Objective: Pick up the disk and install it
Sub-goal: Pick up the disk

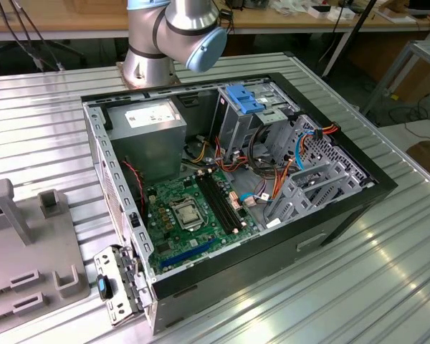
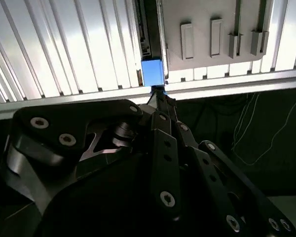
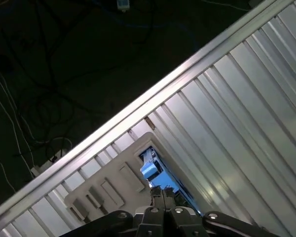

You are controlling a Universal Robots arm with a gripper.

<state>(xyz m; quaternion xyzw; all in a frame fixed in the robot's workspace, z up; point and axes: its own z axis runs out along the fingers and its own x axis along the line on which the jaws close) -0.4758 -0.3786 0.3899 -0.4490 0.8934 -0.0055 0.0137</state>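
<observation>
Hanging over the edge of the ribbed metal table, the gripper points down with its fingers drawn together. They sit tip against tip as far as I can make out, with nothing between them. Dead ahead of those tips, at twelve o'clock along the fingers' own line, sits the disk. Its bright blue carrier end shows in both wrist views, hard by the table's edge rail. It rests in a channel in the grey fixture plate. Its long axis runs with the table's ribs, from the edge rail inward just within the plate's side. I'd judge the tips to be clear of it, above and not touching. So the relation that counts is plain: disk straight below the fingers, lengthways along the ribs, blue end outermost. In the exterior view the grey fixture plate sits at about eight o'clock from the open computer case, just beside it on the table.
</observation>
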